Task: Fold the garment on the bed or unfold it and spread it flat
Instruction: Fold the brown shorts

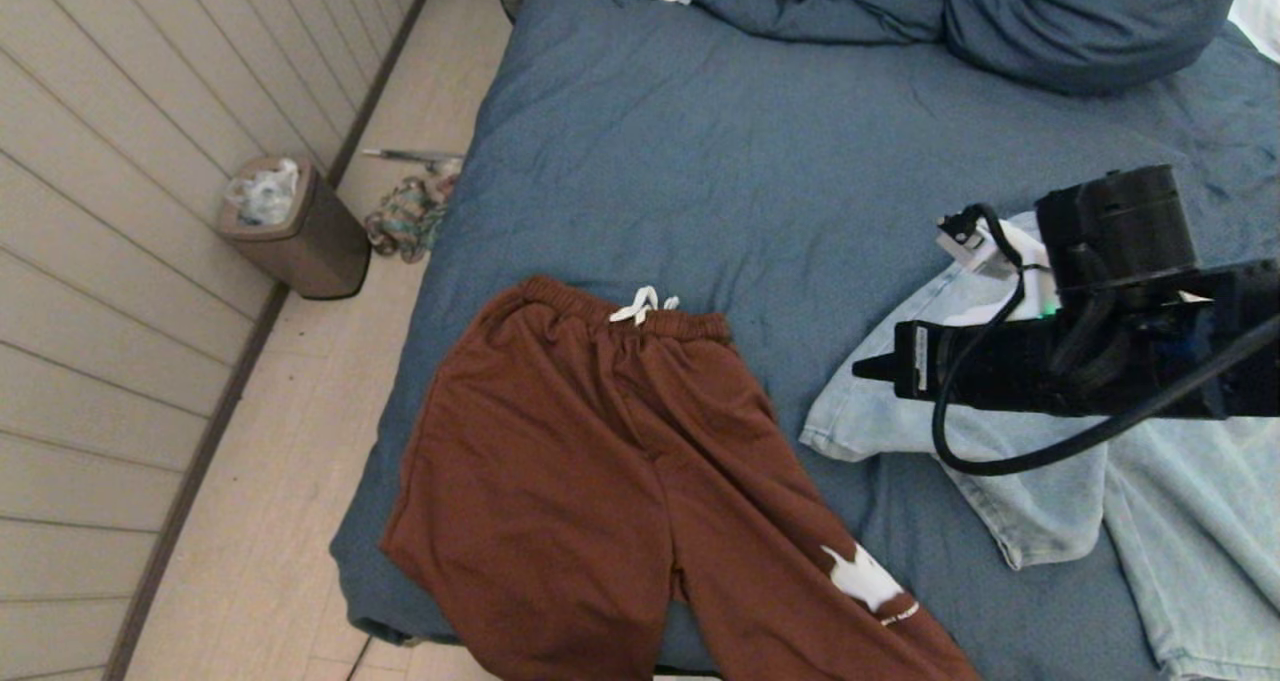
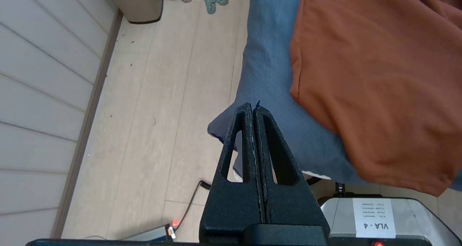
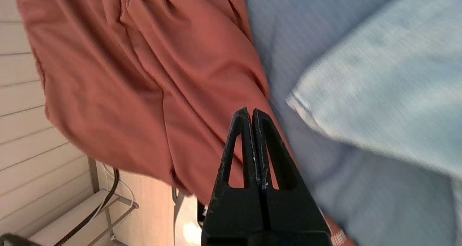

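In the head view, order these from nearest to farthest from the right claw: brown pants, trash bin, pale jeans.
1. Pale jeans, right under the right claw.
2. Brown pants, to its left.
3. Trash bin, on the floor, far left.

Beside the panelled wall (image 1: 110, 211), a brown waste bin (image 1: 300, 236) stuffed with paper; near it, patterned slippers (image 1: 405, 216) on the pale floor (image 1: 270, 521).
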